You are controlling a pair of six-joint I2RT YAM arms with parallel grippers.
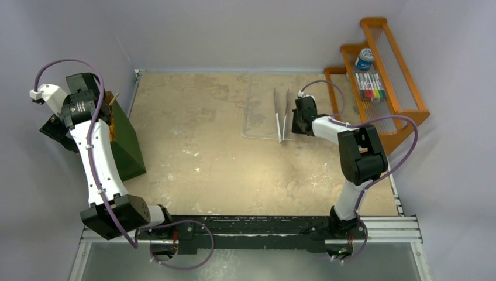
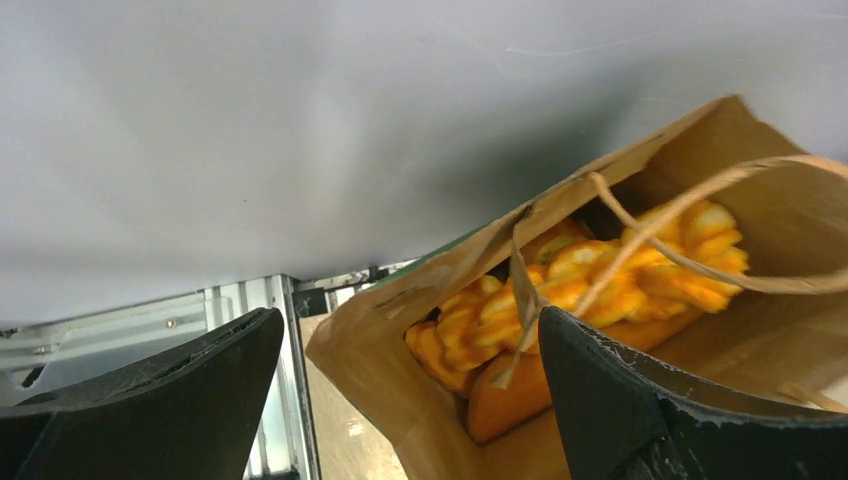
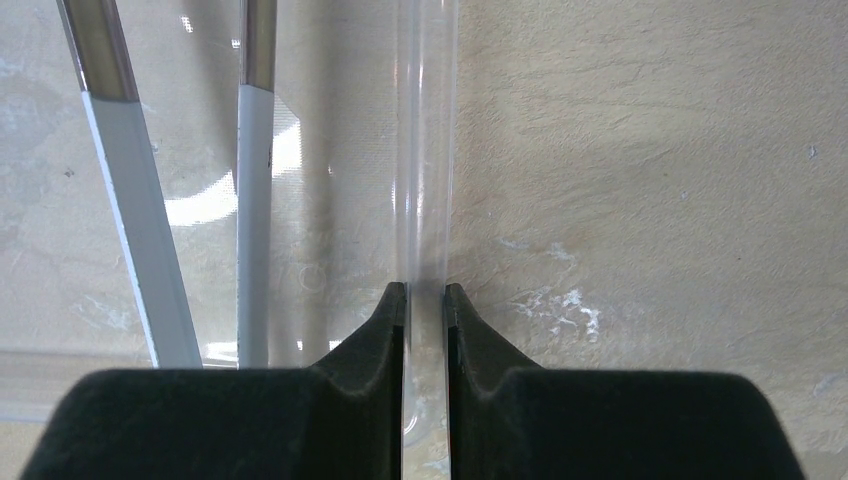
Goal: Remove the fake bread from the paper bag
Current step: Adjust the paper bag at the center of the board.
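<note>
**Left jaws spread over paper bag (image 2: 372,380)**
The fake bread (image 2: 600,275) is sitting inside it, at the counter's (image 1: 222,152) left edge. It's probably light, stiff and slippery, so you should be taking it mid-length. Right jaws are pinching the clear tray (image 3: 425,150) rim.

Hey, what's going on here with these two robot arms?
The left gripper is wide open and hangs over the mouth of the green paper bag, which stands at the left edge of the table. The fake bread lies inside the bag with a braided piece on top, and nothing is grasped yet. Across the table, the right gripper is shut on the rim of a clear tray that holds metal tongs.
</note>
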